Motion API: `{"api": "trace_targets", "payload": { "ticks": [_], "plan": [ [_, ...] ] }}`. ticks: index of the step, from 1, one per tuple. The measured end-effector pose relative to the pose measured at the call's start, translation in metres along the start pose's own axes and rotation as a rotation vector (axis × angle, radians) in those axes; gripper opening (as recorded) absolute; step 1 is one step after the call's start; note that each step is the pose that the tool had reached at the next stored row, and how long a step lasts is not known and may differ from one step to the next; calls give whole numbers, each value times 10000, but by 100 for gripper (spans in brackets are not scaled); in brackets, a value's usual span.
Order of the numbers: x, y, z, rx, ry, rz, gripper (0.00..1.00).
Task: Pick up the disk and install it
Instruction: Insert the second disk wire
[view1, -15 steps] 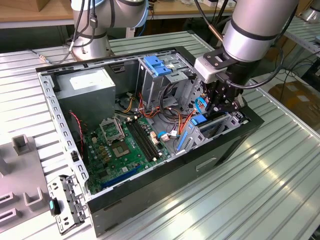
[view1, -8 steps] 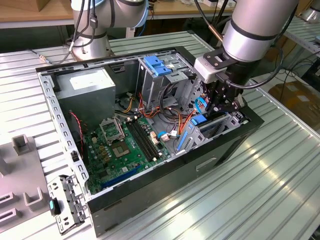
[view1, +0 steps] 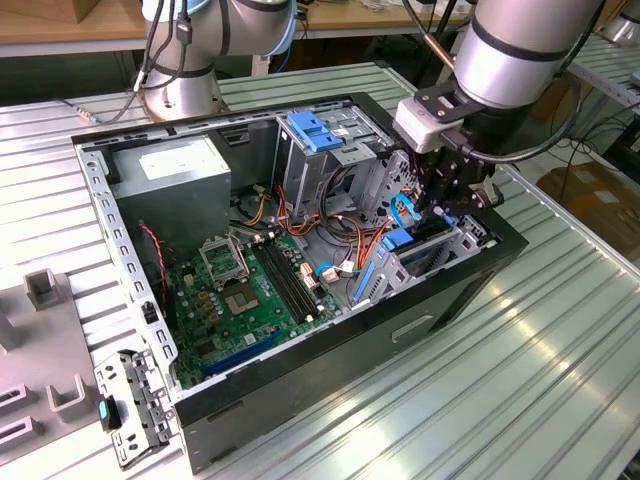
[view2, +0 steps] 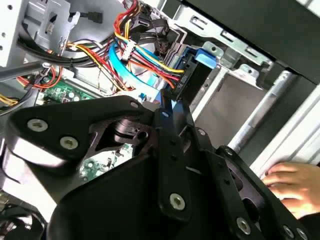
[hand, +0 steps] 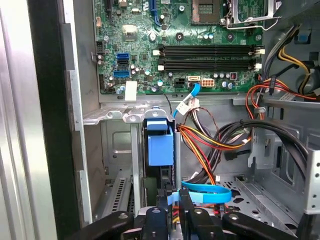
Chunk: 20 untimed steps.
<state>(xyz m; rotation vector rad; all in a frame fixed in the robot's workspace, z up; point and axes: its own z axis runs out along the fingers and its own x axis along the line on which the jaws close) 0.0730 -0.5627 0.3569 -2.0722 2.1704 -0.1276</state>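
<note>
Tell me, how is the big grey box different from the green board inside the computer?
The grey box is plain metal with a white sticker; the green board is covered in small parts and black slots. The grey box stands tall, while the green board lies flat. Both sit inside the open computer case.
</note>
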Motion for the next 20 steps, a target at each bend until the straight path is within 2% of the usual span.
{"api": "trace_targets", "payload": {
  "ticks": [3,5,20],
  "plan": [
    [-1,-2,-13,0,-1,0,22],
    [-1,-3,-18,0,-2,0,11],
    [-2,-9,-57,0,-1,0,11]
  ]
}}
